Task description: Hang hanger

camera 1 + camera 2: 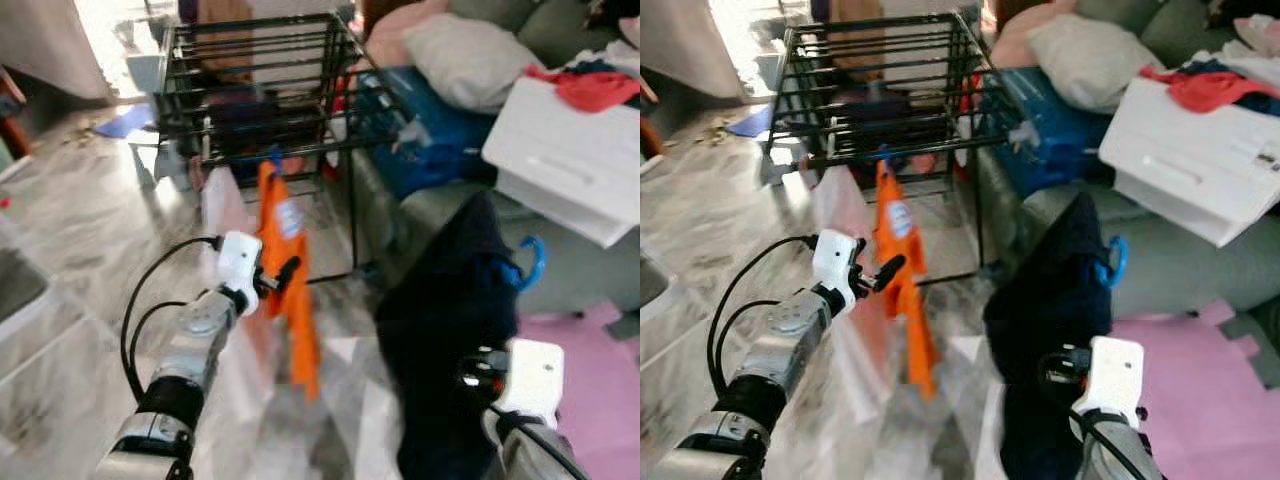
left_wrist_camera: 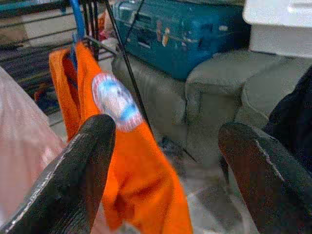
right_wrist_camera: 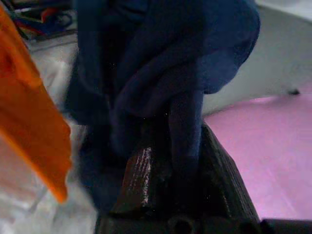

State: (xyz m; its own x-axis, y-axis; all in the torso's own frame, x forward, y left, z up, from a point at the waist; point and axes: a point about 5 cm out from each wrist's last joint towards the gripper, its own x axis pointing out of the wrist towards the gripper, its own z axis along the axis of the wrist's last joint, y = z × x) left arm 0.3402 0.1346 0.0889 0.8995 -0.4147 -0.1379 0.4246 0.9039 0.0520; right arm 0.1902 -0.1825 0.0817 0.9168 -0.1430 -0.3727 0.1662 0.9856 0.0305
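A black wire drying rack stands ahead on the marble floor. From its front bar an orange garment hangs on a blue hanger, with a pale pink garment beside it. My left gripper is open right in front of the orange garment, its fingers spread with nothing between them. A dark navy garment on a blue hanger, hook showing, hangs lower right. My right gripper is shut on the navy cloth, below the hook.
A grey sofa stands right of the rack with a blue suitcase, a pillow and a white box carrying red cloth. A pink mat lies on the floor at right.
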